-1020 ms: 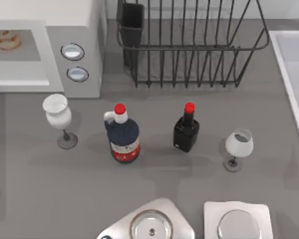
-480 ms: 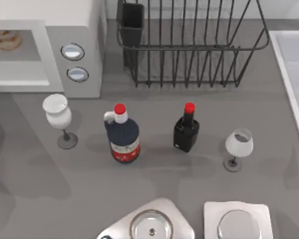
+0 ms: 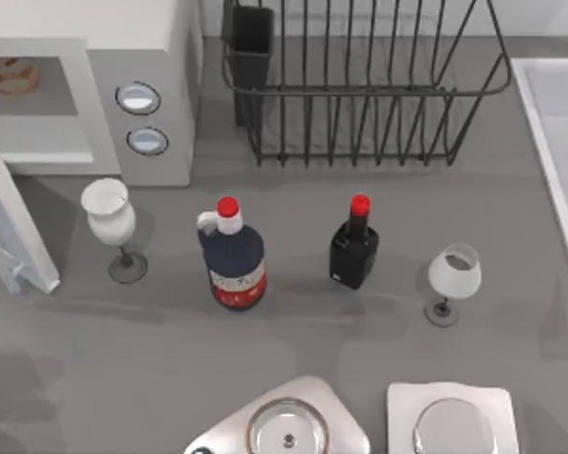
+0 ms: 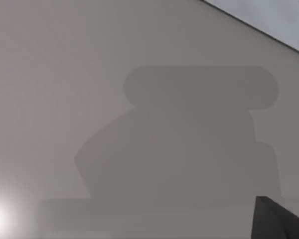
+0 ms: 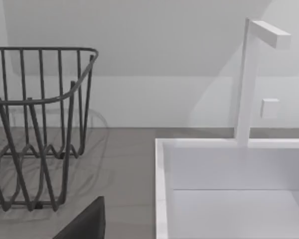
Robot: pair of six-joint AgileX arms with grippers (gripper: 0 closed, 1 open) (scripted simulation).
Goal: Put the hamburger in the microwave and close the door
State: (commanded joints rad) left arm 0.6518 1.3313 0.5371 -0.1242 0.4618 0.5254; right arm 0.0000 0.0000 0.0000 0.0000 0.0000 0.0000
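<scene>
The hamburger (image 3: 14, 75) lies inside the open cavity of the white microwave (image 3: 147, 57) at the table's back left. The door (image 3: 14, 232) stands ajar, angled out from the microwave's front at the top view's left edge, with its free end toward the table's front. A dark bit of my left gripper (image 4: 276, 221) shows in the left wrist view, over a flat grey surface with a blocky shadow on it. In the right wrist view a dark bit of my right gripper (image 5: 84, 224) points toward the dish rack (image 5: 35, 124) and the white sink (image 5: 229, 189).
A wine glass (image 3: 109, 216) stands just right of the door's free end. A blue jug bottle (image 3: 235, 255), a dark bottle (image 3: 354, 248) and a second wine glass (image 3: 452, 276) line the middle. The black dish rack (image 3: 360, 85) sits at the back, two metal pieces (image 3: 289, 426) at the front.
The door has swung into the top view from the left, toward the microwave's front. A shadow crossed the left of the table before it. Nothing else moved.
</scene>
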